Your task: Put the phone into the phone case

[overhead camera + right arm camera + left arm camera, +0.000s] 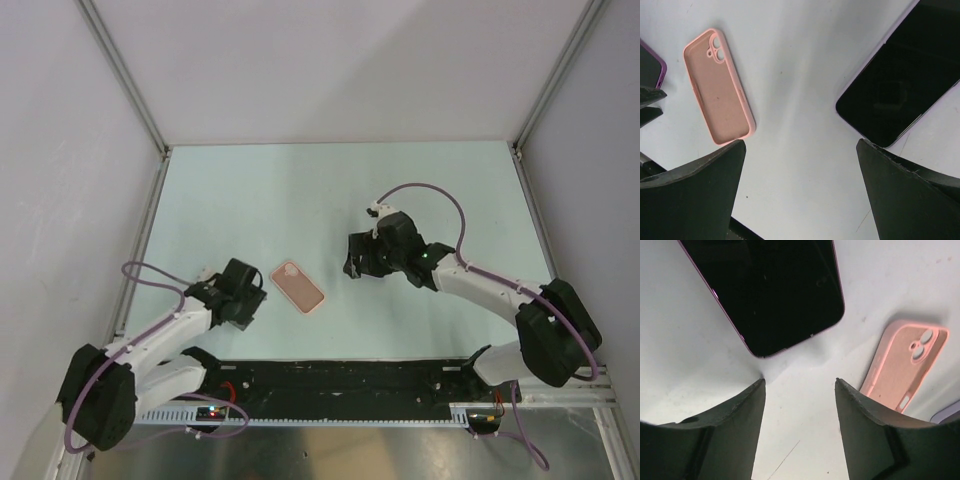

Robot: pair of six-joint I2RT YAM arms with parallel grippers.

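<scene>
phone case (298,286) plain overhead, phone (775,290) clear only in wrist views

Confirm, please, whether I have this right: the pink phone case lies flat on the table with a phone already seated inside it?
Not quite. The phone case does lie flat on the table, but it is empty. The right wrist view shows its bare pink interior, and a black phone lies on the table apart from it.

The phone case (298,286) lies on the table (250,190) between the left phone (772,290) and the right phone (902,92), seemingly touching neither.
</scene>
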